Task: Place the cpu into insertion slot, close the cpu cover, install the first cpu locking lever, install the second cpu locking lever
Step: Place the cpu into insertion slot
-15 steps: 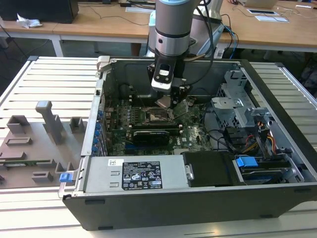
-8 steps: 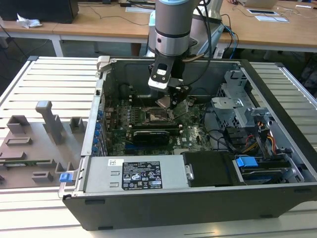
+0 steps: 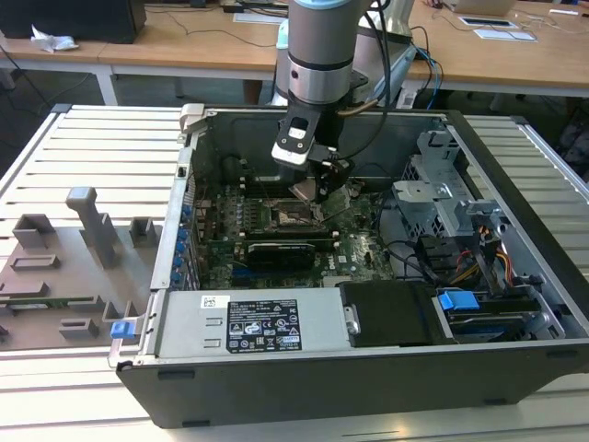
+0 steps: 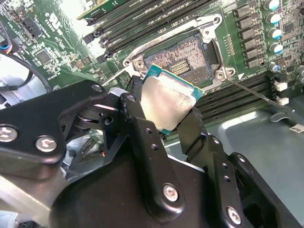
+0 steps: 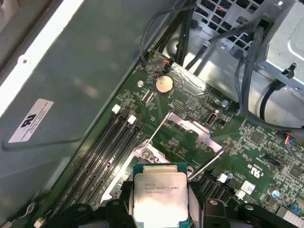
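exterior: high, far, whole case | both wrist views: close above socket

The exterior view is brightly and evenly lit from above, so the slatted table looks pale and nearly shadowless, while the inside of the computer case sits in darker shade under the arm. In the second wrist view, glare washes out part of the motherboard beside the memory slots, a soft sheen lies on the cpu, and the black gripper close to the lens looks sharp. The first wrist view is dimmer and cooler, with a blown-out white strip along the case's rim and dull reflections on its wall.
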You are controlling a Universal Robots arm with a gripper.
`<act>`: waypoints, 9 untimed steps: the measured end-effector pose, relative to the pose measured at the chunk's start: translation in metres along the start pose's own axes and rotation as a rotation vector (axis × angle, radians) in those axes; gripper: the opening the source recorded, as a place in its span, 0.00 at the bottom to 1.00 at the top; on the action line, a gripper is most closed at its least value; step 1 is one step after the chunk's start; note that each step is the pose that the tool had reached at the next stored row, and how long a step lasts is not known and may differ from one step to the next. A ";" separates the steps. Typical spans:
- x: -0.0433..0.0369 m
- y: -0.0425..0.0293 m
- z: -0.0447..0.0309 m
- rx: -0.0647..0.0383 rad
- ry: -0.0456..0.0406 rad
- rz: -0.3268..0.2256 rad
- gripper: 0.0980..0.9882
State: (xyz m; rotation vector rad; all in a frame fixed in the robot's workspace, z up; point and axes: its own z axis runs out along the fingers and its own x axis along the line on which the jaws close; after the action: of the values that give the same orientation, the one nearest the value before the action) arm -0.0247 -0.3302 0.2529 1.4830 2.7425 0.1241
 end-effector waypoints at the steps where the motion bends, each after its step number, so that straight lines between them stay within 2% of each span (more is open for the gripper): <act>1: 0.0000 0.0000 0.0000 0.000 -0.0006 0.007 0.50; 9: 0.0000 0.0000 0.0002 -0.001 -0.0060 0.075 0.50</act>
State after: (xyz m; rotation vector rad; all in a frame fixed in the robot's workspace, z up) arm -0.0247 -0.3302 0.2527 1.5832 2.6826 0.1226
